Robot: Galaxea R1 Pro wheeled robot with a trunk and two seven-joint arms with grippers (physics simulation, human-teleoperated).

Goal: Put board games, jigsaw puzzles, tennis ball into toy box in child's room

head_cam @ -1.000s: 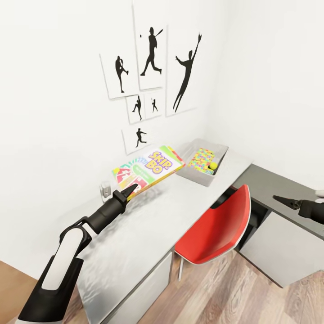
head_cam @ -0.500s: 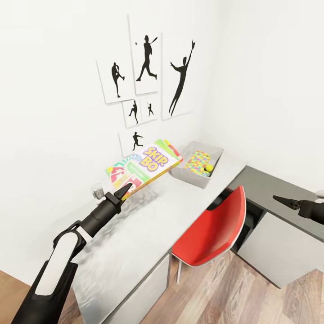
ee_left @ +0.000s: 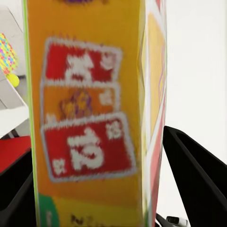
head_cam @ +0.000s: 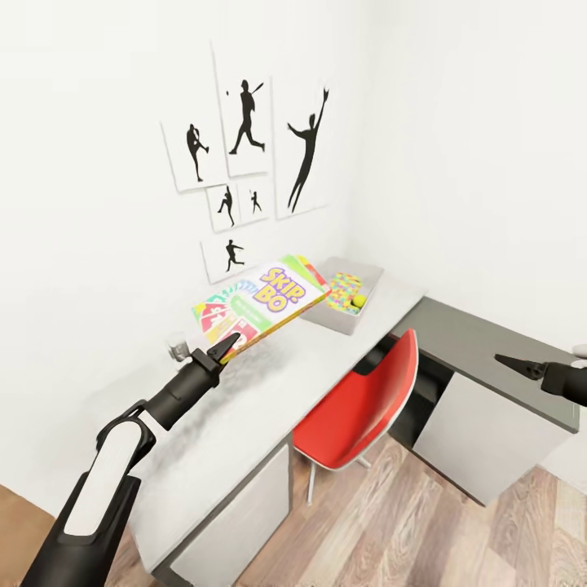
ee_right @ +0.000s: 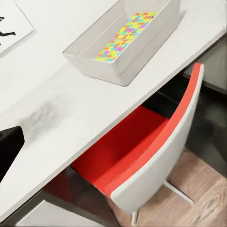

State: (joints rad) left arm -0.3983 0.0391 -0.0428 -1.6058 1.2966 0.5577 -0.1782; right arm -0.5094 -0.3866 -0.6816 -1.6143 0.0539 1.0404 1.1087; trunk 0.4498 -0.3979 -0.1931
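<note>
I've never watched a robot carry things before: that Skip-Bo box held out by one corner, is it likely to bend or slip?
The Skip-Bo box probably stays stiff: it juts out flat from the left pincer without sagging. It seems light, since a grip at one end holds it up. Its glossy faces could let it slip or pivot, as the fingers clamp only its near edge.

Left tool (head_cam: 229,343): above the desk (head_cam: 269,391), near its wall side, closed on the near edge of the board game (head_cam: 259,306). Board game: held clear of the desk, extending beyond the tool toward the toy box (head_cam: 341,295). Toy box: on the desk's far end, past the game; jigsaw puzzle (head_cam: 342,290) and tennis ball (head_cam: 357,302) inside. Chair (head_cam: 359,408): right of the left tool, tucked against the desk. Right tool (head_cam: 515,363): well apart, beyond the chair, over the side desk (head_cam: 489,350).
</note>
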